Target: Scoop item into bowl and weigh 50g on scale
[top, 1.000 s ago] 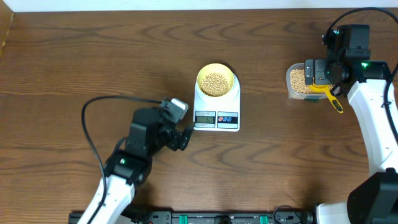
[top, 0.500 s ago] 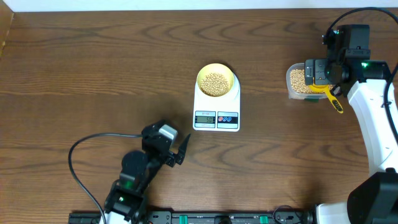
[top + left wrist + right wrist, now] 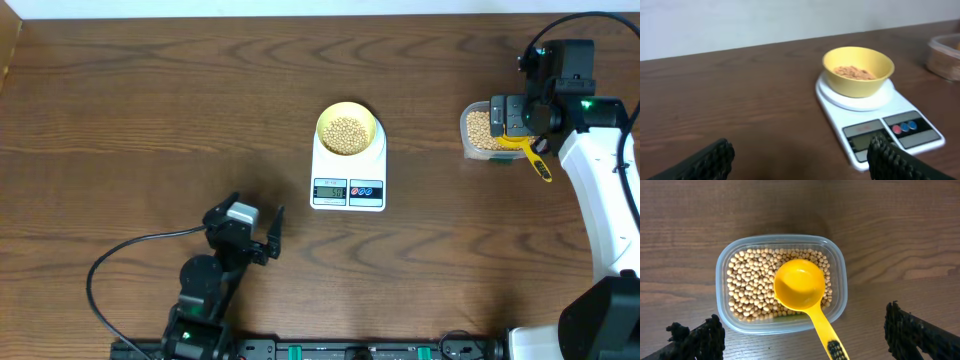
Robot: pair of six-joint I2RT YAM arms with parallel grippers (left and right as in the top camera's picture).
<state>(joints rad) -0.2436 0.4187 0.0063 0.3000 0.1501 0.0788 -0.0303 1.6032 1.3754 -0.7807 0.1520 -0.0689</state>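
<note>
The pale yellow bowl [image 3: 347, 131] sits on the white scale [image 3: 348, 178] mid-table, with a heap of tan beans [image 3: 347, 134] inside. In the left wrist view the bowl [image 3: 858, 70] and scale [image 3: 880, 127] lie ahead to the right. My left gripper [image 3: 258, 232] hangs open near the front edge, well left of the scale, nothing between its fingers. My right gripper [image 3: 807, 335] is open above the clear tub [image 3: 781, 282] of beans [image 3: 752, 282], where the yellow scoop [image 3: 802, 292] rests empty, its handle pointing toward me.
The clear tub [image 3: 482, 131] stands at the right side of the table with the scoop handle [image 3: 535, 160] sticking out over the wood. A black cable [image 3: 130, 250] trails from the left arm. The table's far edge meets a white wall.
My left arm has drawn back from beside the scale toward the front-left edge, its gripper still open. The right arm, scoop and tub have not moved.
</note>
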